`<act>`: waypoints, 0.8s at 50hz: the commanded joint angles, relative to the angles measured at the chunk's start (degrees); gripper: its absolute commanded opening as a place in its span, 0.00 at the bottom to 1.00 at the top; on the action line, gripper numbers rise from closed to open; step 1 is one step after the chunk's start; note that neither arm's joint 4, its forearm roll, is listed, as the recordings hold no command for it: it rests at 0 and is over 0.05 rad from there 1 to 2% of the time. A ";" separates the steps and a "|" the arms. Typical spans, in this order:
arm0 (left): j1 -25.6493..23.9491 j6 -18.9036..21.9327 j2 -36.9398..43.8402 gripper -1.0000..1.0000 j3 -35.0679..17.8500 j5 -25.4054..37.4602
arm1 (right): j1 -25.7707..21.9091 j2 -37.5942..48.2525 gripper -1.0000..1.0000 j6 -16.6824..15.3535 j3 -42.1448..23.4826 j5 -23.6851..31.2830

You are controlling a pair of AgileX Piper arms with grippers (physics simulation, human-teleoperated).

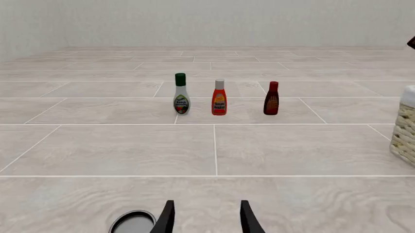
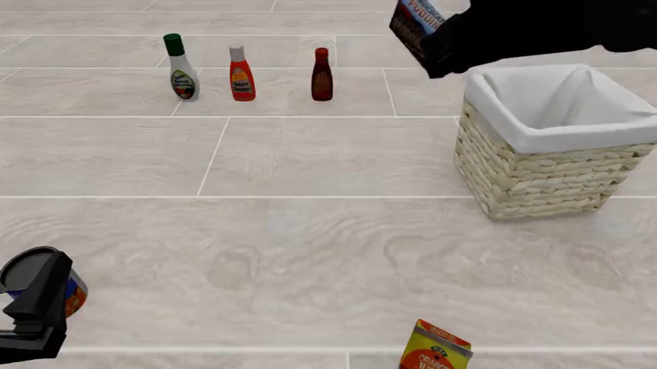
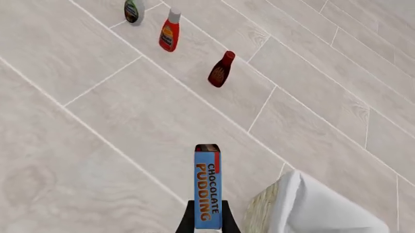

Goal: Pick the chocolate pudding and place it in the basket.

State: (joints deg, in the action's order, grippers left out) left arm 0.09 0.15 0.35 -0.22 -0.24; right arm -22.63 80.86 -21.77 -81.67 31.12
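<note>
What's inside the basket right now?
Only white cloth lining shows inside the basket. Its floor is hidden by the near wall. The chocolate pudding is in the right gripper, outside the rim.

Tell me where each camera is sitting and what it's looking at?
Left wrist view: low behind the left gripper, facing three bottles across the floor; its fingers show.
Front view: high behind the arms, looking down at the basket; both arms show.
Right wrist view: up on the right gripper, looking down past the chocolate pudding it holds.
All three views share the bottles and the basket.
</note>
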 commanded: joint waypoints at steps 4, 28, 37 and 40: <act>-0.01 0.00 -0.09 1.00 0.10 -0.02 | 4.19 -2.66 0.00 1.42 0.94 0.56; -0.03 0.01 -0.09 1.00 0.10 -0.02 | 11.03 -3.48 0.00 0.99 -1.92 1.98; -0.01 0.01 -0.08 1.00 0.10 -0.02 | 13.78 -3.22 0.00 0.58 -2.56 2.44; -0.01 0.00 -0.09 1.00 0.10 -0.02 | 14.29 -3.18 0.00 0.55 -2.80 2.69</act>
State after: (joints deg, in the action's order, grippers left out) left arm 0.08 0.15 0.35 -0.22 -0.24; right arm -10.89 77.81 -21.49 -83.51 33.01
